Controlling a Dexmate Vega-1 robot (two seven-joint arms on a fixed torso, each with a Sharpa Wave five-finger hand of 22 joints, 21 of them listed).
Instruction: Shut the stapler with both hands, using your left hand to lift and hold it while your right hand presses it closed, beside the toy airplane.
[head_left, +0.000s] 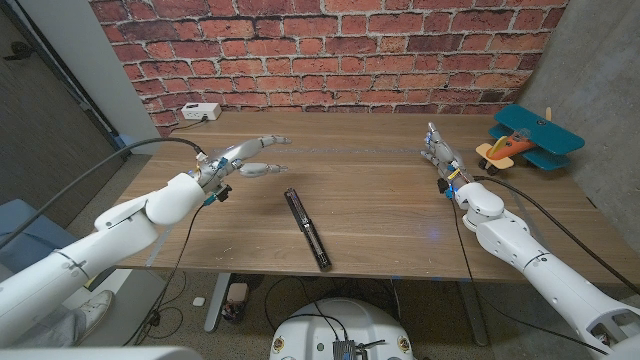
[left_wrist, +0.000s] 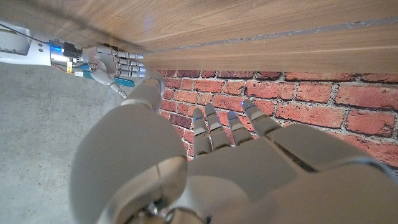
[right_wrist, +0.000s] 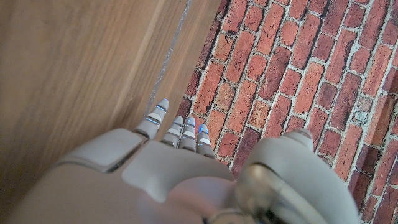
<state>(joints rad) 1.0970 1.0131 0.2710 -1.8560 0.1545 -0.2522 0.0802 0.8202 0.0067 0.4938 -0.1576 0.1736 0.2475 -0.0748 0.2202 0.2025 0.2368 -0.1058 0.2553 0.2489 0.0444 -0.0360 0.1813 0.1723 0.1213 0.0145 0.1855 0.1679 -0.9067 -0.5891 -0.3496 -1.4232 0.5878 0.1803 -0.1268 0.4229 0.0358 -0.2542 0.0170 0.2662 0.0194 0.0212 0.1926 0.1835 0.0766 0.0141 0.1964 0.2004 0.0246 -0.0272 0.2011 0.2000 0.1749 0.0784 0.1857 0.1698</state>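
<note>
My left hand (head_left: 243, 157) hovers empty, fingers spread, just left of the stapler (head_left: 306, 227). My right hand (head_left: 439, 155) stands empty too, fingers extended, well right of the stapler. The stapler lies opened out flat on the wooden table (head_left: 380, 215), toy airplane (head_left: 527, 140) far right of it.

Even, soft light; sharp, wide-angle edges

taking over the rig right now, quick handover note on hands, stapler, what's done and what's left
Left hand: open, holding nothing, left of the stapler.
Right hand: open, holding nothing, near the toy airplane.
Stapler: lies opened out flat mid-table, nearer the front edge, untouched, well apart from the airplane.
Done: nothing yet.
Left: left hand lifts and holds the stapler, right hand presses it closed.
</note>
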